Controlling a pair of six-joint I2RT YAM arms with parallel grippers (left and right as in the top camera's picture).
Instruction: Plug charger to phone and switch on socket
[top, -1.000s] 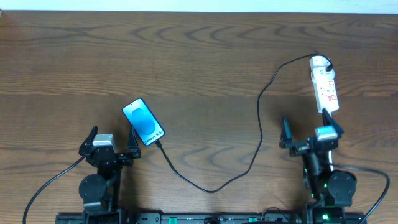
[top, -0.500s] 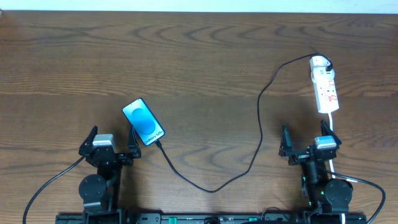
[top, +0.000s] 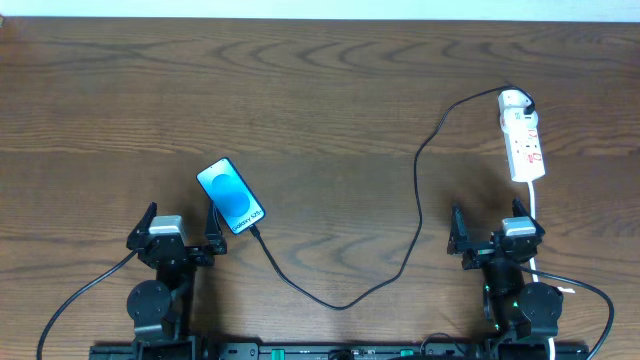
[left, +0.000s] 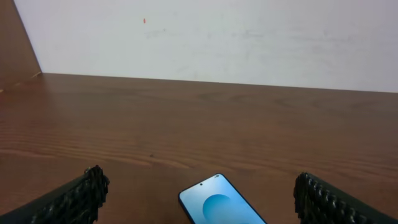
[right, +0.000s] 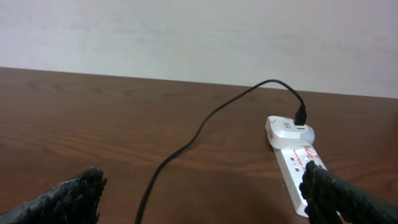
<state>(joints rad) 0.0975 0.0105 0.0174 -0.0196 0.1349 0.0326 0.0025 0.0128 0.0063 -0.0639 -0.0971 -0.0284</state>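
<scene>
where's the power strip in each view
overhead: the power strip lies at the upper right, running toward the table's far edge.
left wrist: not in it.
right wrist: right of centre, partly behind the right pincer finger.
shared landmark: the black charger cable, which curves away from the strip's far end in the overhead and right wrist views.

- Brown wood-grain worktop (top: 320, 90), nothing fancy.
- phone (top: 231, 195) lies flat and angled, blue screen up, left of middle.
- Black charger (top: 419, 200) snakes from the phone's near end across to the socket's far end.
- White socket (top: 522, 135) lies flat at the right, its white cord (top: 533, 200) trailing toward the near edge.
</scene>
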